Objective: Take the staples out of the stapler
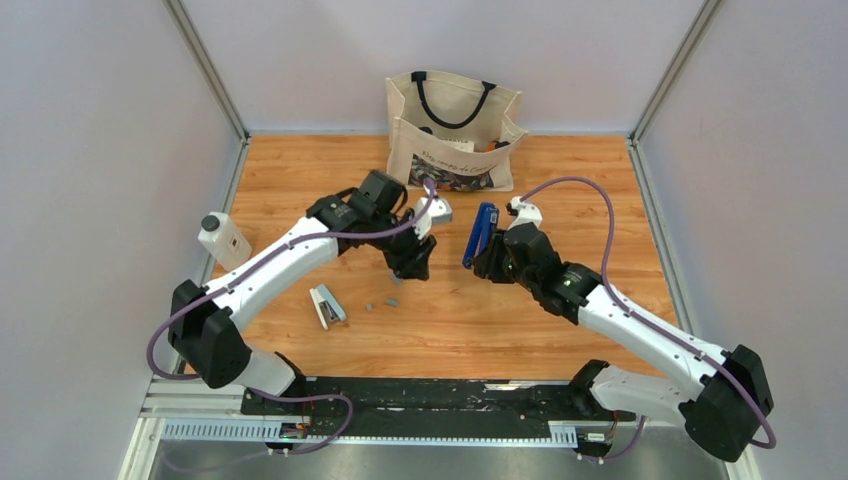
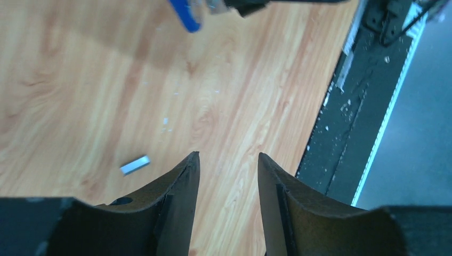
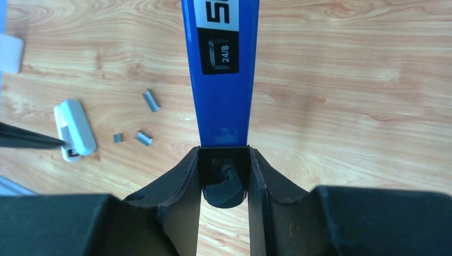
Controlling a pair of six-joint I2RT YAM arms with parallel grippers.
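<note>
Stapler (image 3: 221, 117), clamped in right gripper (image 3: 224, 153): black label (image 3: 220, 50) just past the fingertips w/ small staple icon and "24/8" in white. Further out from the pincer, large black letters cut off at frame edge, approx. "SI". Tote bag (image 1: 452, 140) far past the pincer has print, too small to read.

Bright blue stapler (image 3: 221, 117), black label with white print. Silvery-grey staples (image 3: 151, 100) against the warm wood-grain table (image 3: 346, 106)
</note>
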